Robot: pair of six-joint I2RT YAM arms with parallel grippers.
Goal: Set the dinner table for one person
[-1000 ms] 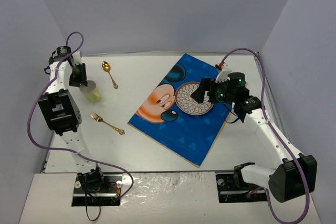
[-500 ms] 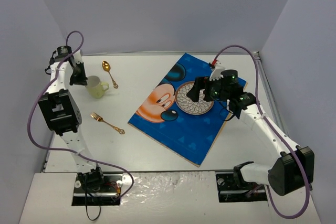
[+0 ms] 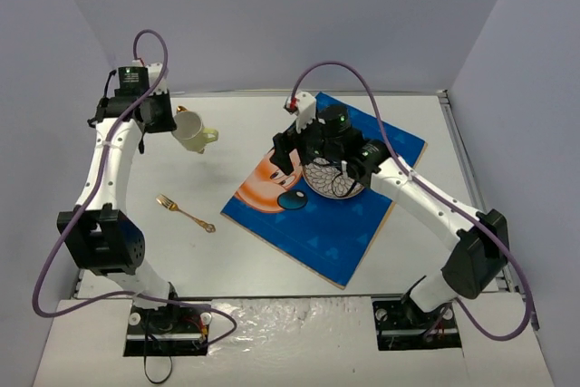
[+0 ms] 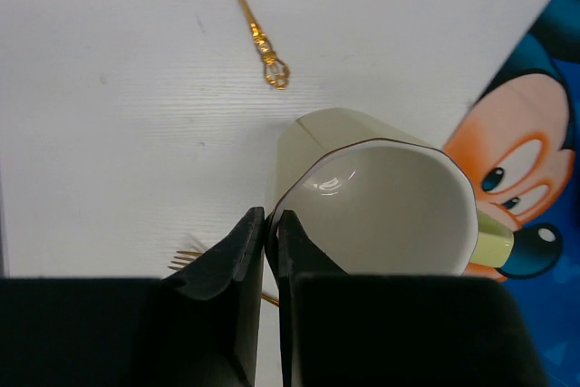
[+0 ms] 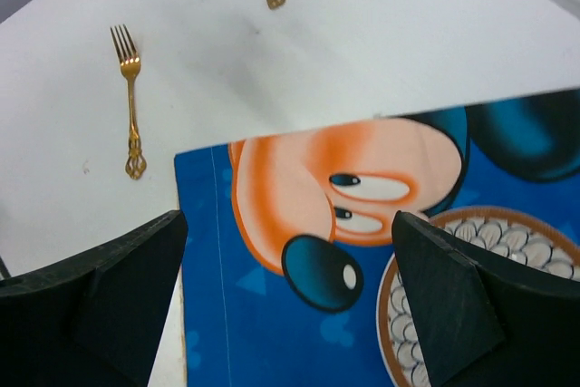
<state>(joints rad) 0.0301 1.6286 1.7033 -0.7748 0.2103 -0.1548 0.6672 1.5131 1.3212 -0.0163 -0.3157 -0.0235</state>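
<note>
Pinches the rim of the cream cup (image 4: 390, 210) between closed left fingers (image 4: 234, 265), tilted above the white surface (image 3: 263, 260) spread beneath both arms. Hovers right fingers (image 5: 113, 292) wide apart, empty, over the blue placemat (image 5: 263, 314) beside the plate (image 5: 536, 242).

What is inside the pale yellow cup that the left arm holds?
Nothing shows inside the cup: the left wrist view gives only a bare, glossy wall. Its lower part is hidden behind the left tool, which is shut on the rim.
</note>
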